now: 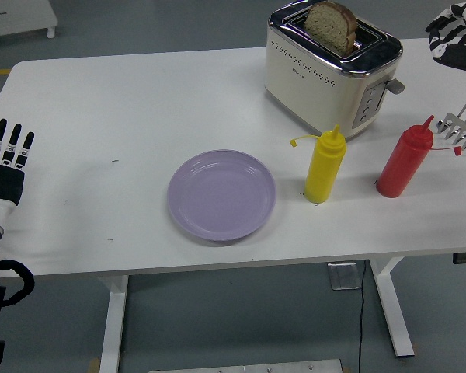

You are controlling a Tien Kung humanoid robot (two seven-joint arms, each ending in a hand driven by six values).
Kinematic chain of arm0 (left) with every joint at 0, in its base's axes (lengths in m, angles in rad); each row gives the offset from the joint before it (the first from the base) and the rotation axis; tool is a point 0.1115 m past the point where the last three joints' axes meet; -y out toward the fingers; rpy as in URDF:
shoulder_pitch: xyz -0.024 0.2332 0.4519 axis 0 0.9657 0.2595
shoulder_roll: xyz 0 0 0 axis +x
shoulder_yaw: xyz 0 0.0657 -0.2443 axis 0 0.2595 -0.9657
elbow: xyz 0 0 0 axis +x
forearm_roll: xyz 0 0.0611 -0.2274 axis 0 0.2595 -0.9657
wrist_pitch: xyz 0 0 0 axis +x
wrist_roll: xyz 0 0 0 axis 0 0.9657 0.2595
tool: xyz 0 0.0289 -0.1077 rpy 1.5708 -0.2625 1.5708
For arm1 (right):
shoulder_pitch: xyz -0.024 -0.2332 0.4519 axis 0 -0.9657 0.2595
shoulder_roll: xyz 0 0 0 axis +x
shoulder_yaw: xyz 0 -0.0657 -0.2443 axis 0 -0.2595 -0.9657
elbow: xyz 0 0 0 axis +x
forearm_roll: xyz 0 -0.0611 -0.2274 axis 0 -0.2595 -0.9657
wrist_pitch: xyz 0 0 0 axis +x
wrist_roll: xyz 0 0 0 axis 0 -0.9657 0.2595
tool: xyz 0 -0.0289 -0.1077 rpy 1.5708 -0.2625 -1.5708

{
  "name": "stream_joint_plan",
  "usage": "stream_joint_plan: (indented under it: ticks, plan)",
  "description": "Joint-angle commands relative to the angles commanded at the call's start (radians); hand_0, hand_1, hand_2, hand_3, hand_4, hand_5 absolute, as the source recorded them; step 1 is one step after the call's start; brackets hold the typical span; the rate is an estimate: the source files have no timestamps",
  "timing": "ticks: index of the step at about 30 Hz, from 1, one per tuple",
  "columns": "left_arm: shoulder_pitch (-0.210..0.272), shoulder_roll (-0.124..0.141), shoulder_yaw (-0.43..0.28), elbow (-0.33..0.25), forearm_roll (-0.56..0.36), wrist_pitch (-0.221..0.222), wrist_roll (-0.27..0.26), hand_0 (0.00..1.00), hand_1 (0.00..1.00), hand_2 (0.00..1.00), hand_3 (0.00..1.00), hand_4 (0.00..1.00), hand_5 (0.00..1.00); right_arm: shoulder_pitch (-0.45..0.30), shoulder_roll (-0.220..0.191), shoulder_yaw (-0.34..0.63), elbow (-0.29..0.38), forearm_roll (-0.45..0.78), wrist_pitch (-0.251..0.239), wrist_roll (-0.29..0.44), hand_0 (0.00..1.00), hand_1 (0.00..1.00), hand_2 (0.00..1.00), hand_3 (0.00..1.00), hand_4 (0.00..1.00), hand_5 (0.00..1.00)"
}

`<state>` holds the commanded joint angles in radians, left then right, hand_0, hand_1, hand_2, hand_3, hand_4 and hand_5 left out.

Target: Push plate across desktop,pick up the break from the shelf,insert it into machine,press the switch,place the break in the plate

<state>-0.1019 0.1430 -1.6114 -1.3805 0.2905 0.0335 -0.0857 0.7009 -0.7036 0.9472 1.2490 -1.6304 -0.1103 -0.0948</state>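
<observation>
I'm seeing the bread slice [331, 26] sitting in the toaster [332, 66], the lavender plate [221, 194] waiting mid-counter (plating remains); left hand [5, 167] fingers released, right hand [453, 35] unclear.

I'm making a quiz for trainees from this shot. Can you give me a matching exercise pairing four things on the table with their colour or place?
Things:
1. plate
2. bread slice
3. squeeze bottle by the toaster's front
4. squeeze bottle nearer the table's right edge

Descriptions:
A. red
B. lilac, empty
C. standing in the toaster slot
D. yellow

Pairs: 1-B, 2-C, 3-D, 4-A
</observation>
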Motion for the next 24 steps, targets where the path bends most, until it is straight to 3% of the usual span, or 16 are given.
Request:
stream_joint_plan:
  ticks: [11, 24]
  plan:
    - [0.0, -0.001, 0.004, 0.002, 0.0, 0.001, 0.0, 0.833, 0.87, 0.93, 0.819, 0.627, 0.998, 0.012, 0.024, -0.048, -0.087, 0.044, 0.022, 0.081, 0.503, 0.562, 0.617, 0.56, 0.248, 0.329]
    - [-0.005, -0.002, 0.005, 0.002, 0.001, 0.002, 0.001, 0.832, 0.87, 0.931, 0.82, 0.625, 0.998, 0.023, 0.038, -0.075, -0.117, 0.069, 0.046, 0.094, 0.506, 0.563, 0.616, 0.559, 0.226, 0.3]
